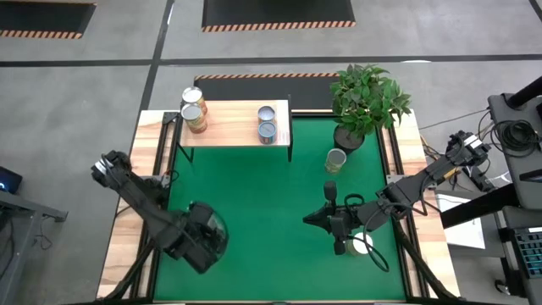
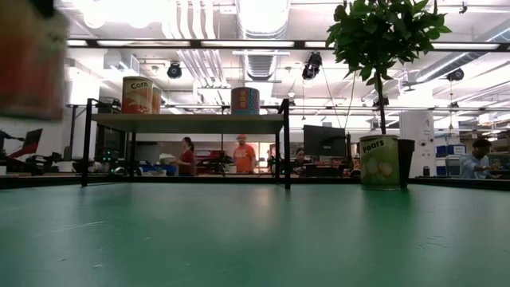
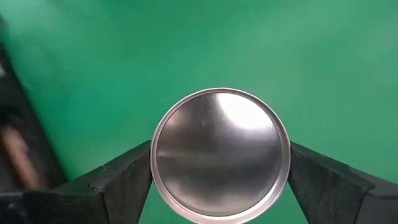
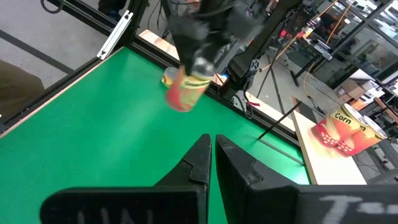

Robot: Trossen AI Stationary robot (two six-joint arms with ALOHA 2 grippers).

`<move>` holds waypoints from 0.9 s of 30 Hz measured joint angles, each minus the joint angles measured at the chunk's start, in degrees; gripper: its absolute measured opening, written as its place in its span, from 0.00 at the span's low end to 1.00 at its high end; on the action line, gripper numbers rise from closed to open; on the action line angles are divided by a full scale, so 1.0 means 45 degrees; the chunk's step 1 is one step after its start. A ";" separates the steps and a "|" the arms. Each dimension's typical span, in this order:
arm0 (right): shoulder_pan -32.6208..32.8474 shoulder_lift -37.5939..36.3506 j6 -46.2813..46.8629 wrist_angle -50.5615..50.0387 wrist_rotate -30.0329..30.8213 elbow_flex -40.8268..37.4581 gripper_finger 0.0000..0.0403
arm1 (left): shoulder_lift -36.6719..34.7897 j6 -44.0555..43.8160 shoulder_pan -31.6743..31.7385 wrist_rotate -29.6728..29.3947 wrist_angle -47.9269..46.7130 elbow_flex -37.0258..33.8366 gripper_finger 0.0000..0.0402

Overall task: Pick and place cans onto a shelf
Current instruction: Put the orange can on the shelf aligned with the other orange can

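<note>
Cans: your left gripper (image 3: 219, 186) clamps 1 can (image 3: 221, 154), upright, lifted. Shelf (image 1: 233, 127) lies ahead, far side. Right gripper (image 4: 212, 163) waits shut.

Green mat table (image 1: 254, 203): shelf (image 1: 233, 134) w/ 4 cans (image 1: 266, 123), plant pot (image 1: 348, 138), pears can (image 1: 336, 159).

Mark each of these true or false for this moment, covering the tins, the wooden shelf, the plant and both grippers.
1. Four tins stand on the light wood shelf. True.
2. The left gripper is empty. False: its fingers clamp a silvery-topped tin.
3. The right gripper is shut and holds nothing. True.
4. The green-labelled tin stands on the shelf. False: it stands on the green mat beside the dark plant pot.
5. The potted plant lies tipped over. False: it stands upright.
</note>
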 joint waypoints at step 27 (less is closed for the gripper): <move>-0.0003 0.0000 0.0574 -0.0643 0.0010 0.0000 0.03 | -0.1579 1.8827 0.9735 -0.2090 -0.1022 0.3414 0.79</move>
